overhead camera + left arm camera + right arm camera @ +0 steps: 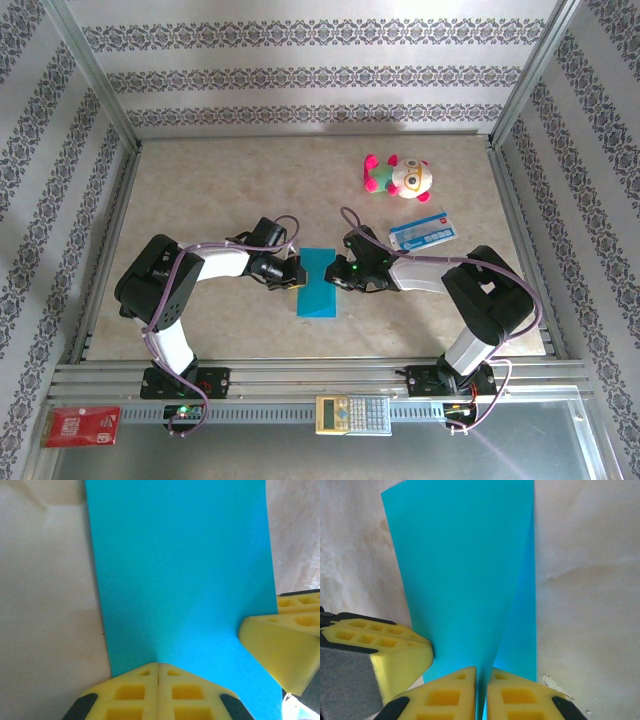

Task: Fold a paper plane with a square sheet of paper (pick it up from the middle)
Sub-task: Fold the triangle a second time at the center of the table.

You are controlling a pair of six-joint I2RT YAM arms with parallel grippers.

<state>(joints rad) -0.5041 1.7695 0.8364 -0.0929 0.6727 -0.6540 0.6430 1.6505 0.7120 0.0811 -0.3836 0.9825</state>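
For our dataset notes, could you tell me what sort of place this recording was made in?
Probably a lab test cell: an aluminium frame fences the beige table, patterned wallpaper panels wall it in, and a plush toy lies there as a prop.

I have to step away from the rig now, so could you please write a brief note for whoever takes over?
Left pincer: shut, pressing on the left edge of the teal sheet, mid-length.
Right pincer: closing on its right edge, opposite.
Sheet: lying on the table, sides partly hidden by the pincers.
Not done yet: both middle grips.
Left: the plane itself; no pointed shape yet.
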